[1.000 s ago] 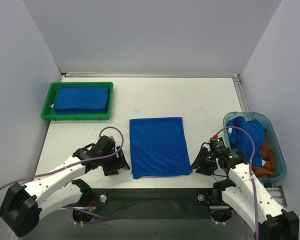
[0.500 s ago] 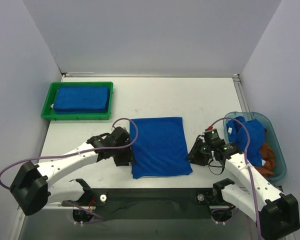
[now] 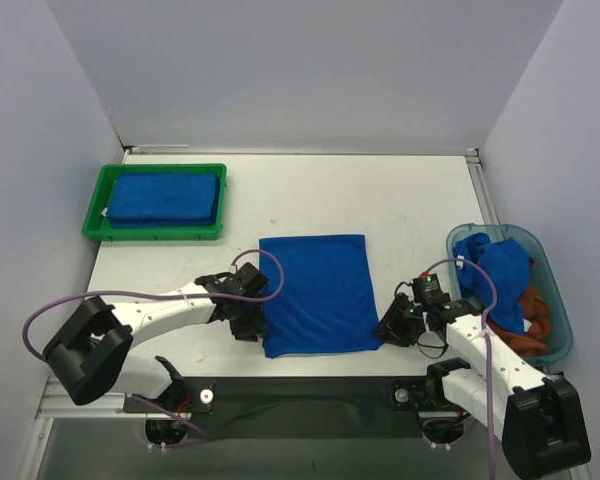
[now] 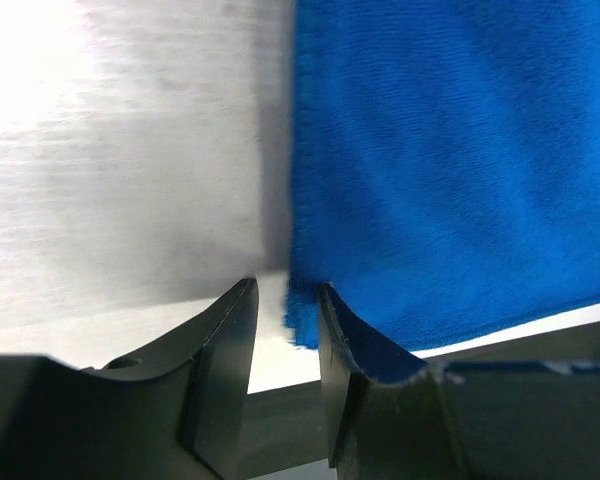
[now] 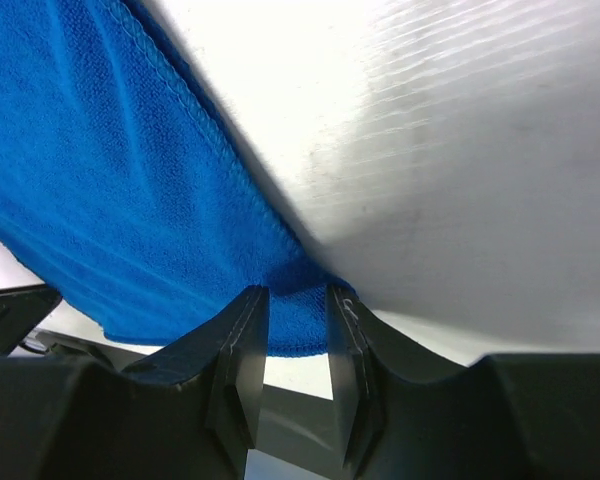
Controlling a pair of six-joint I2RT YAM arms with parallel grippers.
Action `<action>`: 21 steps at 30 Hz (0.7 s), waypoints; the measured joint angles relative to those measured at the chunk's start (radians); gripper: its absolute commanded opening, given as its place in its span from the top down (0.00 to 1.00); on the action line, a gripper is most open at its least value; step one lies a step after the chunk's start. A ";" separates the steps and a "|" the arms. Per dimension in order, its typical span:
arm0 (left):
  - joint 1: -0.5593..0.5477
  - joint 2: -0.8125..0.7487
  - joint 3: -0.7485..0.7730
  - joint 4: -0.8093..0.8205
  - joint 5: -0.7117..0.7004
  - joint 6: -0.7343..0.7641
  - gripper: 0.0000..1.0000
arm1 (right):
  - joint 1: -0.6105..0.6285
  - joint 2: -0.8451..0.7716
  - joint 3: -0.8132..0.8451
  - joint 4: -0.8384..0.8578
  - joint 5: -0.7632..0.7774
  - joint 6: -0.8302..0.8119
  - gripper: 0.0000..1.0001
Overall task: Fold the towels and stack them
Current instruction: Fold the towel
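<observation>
At the near edge of the desk (image 3: 410, 195) the two claws stand at the two near corners of one flat blue towel (image 3: 317, 292). The left claw (image 3: 250, 327) is at the near left corner. In its wrist view its jaws are spread only a little; the tip of the corner lies between them and touches one finger (image 4: 342, 335), but beside the other finger a strip of white desk shows, so the cloth is not pinched. The right claw (image 3: 389, 330) is at the near right corner. In its wrist view the blue cloth reaches only between the tips of the part-open fingers (image 5: 238, 340), with white desk showing below it, so this claw is not yet pinching the towel corner.

The towel itself lies open and smooth in the middle of the desk, its long sides running away from the arms.

Further on the right, a teal bin (image 3: 500, 229) stands at the desk edge. In it lies a crumpled blue towel (image 3: 495, 265), and partly under it a rust-brown towel (image 3: 536, 325).

At the far left stands a green tray (image 3: 155, 236), well apart from the flat towel. It holds a folded blue towel (image 3: 163, 197); I cannot tell if more are under it
</observation>
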 measured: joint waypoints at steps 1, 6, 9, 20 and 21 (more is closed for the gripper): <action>0.005 -0.017 -0.014 0.003 0.000 0.000 0.56 | -0.011 -0.014 -0.005 -0.005 -0.002 -0.004 0.69; 0.015 -0.124 -0.062 -0.040 -0.026 0.002 0.37 | -0.015 -0.092 -0.005 -0.058 0.023 -0.042 0.67; 0.013 -0.192 -0.063 -0.066 -0.045 0.000 0.32 | 0.013 -0.126 0.037 -0.105 0.050 -0.071 0.65; -0.012 -0.176 -0.024 -0.080 -0.066 -0.006 0.32 | 0.060 -0.087 0.180 -0.163 0.164 -0.134 0.63; -0.022 -0.173 -0.026 -0.082 -0.058 -0.014 0.32 | 0.060 -0.082 0.173 -0.174 0.175 -0.134 0.63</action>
